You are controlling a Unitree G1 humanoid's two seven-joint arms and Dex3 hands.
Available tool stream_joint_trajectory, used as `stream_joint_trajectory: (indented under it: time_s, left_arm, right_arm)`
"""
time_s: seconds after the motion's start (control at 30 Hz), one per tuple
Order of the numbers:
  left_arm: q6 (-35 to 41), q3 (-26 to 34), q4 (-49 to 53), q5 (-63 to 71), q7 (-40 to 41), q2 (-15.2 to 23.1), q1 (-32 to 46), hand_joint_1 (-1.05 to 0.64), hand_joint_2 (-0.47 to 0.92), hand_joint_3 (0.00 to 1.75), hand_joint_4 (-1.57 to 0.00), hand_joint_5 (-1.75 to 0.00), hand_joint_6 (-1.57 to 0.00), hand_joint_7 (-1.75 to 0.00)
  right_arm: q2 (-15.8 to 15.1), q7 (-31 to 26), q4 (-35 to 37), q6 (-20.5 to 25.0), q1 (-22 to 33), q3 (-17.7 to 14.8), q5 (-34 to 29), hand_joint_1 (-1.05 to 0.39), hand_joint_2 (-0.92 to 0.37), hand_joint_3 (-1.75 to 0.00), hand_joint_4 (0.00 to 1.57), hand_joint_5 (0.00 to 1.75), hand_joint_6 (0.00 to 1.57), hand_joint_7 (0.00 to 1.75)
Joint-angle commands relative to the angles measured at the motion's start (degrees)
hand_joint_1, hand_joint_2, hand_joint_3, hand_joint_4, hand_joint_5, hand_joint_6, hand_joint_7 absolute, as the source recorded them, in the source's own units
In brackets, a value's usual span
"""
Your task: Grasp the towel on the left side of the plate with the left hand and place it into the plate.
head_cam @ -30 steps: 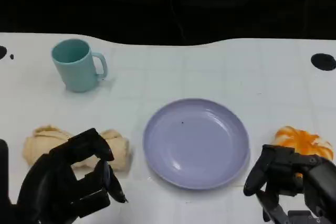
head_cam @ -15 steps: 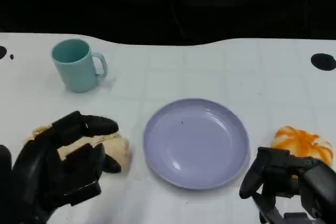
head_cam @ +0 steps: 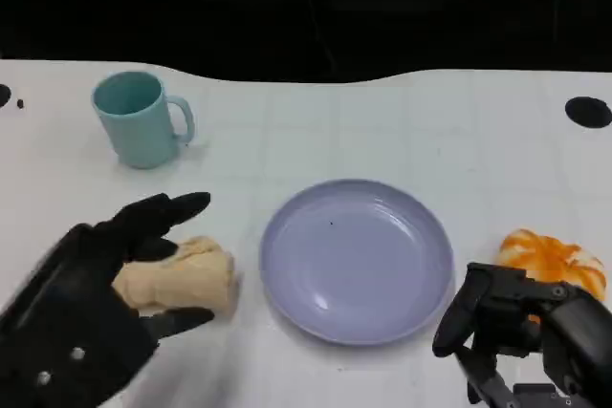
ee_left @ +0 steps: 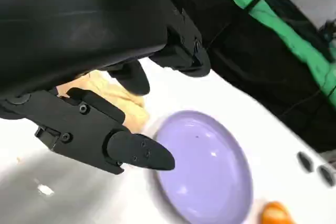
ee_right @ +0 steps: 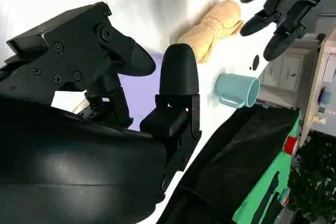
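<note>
While its fingers are spreading wide, the left hand (head_cam: 91, 308) is hovering over the towel (head_cam: 182, 277) — holding nothing — plate (head_cam: 356, 260) just beyond its fingertips.

Left hand (head_cam: 91, 308): low at the near left, fingers spread apart, holding nothing.
Right hand (head_cam: 521, 336): near right, fingers curled in.

Left hand (head_cam: 91, 308) spread open right over the rolled towel (head_cam: 182, 277), plate (head_cam: 356, 260) just beside it, mug (head_cam: 141, 118) further back.

Teal mug (head_cam: 140, 118) upright (handle right); orange object (head_cam: 553, 258) on white table (head_cam: 402, 131).
</note>
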Motion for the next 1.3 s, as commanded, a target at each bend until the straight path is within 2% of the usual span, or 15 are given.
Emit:
stream_joint_trajectory:
  time_s: [0.03, 0.23, 0.33, 0.43, 0.5, 0.77, 1.0, 1.17, 1.2, 1.27, 1.3]
  left_arm:
    - [0.73, -3.29, 0.89, 10.0, -3.2, 5.41, -3.3, -0.52, 0.9, 0.01, -0.1, -0.57, -0.3, 0.0]
    - [2.2, -9.55, 6.41, 22.82, -8.85, 8.76, -9.39, -0.57, 0.9, 0.0, -0.09, -0.48, -0.25, 0.0]
    - [2.2, -12.8, 10.47, 28.62, -11.36, 8.84, -12.6, -0.58, 0.91, 0.0, -0.15, -0.35, -0.26, 0.0]
    - [1.13, -15.89, 16.93, 33.61, -11.06, 7.45, -15.91, -0.58, 0.89, 0.0, -0.29, -0.21, -0.31, -0.01]
    - [0.44, -17.41, 21.31, 35.76, -10.57, 6.32, -17.69, -0.58, 0.89, 0.0, -0.33, -0.18, -0.32, -0.01]
    - [-2.36, -21.27, 37.26, 39.56, -7.83, 1.39, -23.87, -0.56, 0.9, 0.01, -0.44, -0.11, -0.35, 0.0]
    - [-7.04, -22.47, 52.84, 38.15, -0.1, -3.7, -28.62, -0.51, 0.92, 0.1, -0.58, -0.11, -0.44, -0.03]
    - [-13.85, -19.91, 59.38, 33.37, 9.7, -5.61, -28.73, -0.33, 0.92, 0.21, -0.88, -0.38, -0.84, -0.12]
    - [-15.82, -19.37, 60.4, 32.43, 12.31, -5.68, -28.53, -0.27, 0.92, 0.25, -0.91, -0.63, -0.99, -0.14]
    - [-18.94, -18.87, 62.19, 31.64, 17.01, -5.56, -28.33, -0.25, 0.92, 0.25, -0.86, -1.18, -1.11, -0.21]
    - [-19.43, -18.6, 62.51, 31.5, 18.51, -5.58, -28.24, -0.24, 0.92, 0.23, -0.81, -1.47, -1.03, -0.49]
  right_arm:
    - [-0.91, 0.15, -1.18, 0.72, 0.07, -0.53, 0.01, -0.1, -0.55, -1.08, 0.77, 1.68, 0.7, 1.34]
    - [-0.77, 0.11, -1.23, 1.18, 0.06, -0.35, 0.29, -0.1, -0.56, -1.07, 0.77, 1.68, 0.7, 1.34]
    - [-0.79, -0.03, -1.27, 1.31, 0.05, -0.15, -0.01, -0.1, -0.56, -1.06, 0.77, 1.68, 0.7, 1.34]
    - [-0.75, -0.12, -1.4, 1.25, 0.25, -0.08, -0.1, -0.1, -0.56, -1.05, 0.77, 1.68, 0.7, 1.34]
    - [-0.85, -0.18, -1.5, 1.16, 0.35, -0.02, -0.31, -0.1, -0.56, -1.05, 0.77, 1.67, 0.7, 1.34]
    - [-0.61, -0.37, -2.2, 1.9, 0.64, -0.02, -0.24, -0.11, -0.57, -1.05, 0.78, 1.67, 0.71, 1.33]
    - [-0.72, -0.34, -2.87, 2.47, 0.85, 0.1, -0.23, -0.11, -0.57, -1.04, 0.78, 1.68, 0.71, 1.33]
    - [-0.79, -0.48, -3.27, 2.78, 0.75, 0.33, -0.62, -0.12, -0.57, -1.03, 0.78, 1.68, 0.71, 1.33]
    - [-0.82, -0.48, -3.31, 2.76, 0.75, 0.35, -0.72, -0.11, -0.57, -1.03, 0.78, 1.68, 0.71, 1.33]
    - [-0.95, -0.42, -3.3, 2.64, 0.74, 0.33, -0.91, -0.11, -0.57, -1.04, 0.78, 1.68, 0.71, 1.33]
    - [-1.01, -0.36, -3.26, 2.51, 0.72, 0.27, -0.95, -0.11, -0.57, -1.04, 0.78, 1.67, 0.71, 1.33]
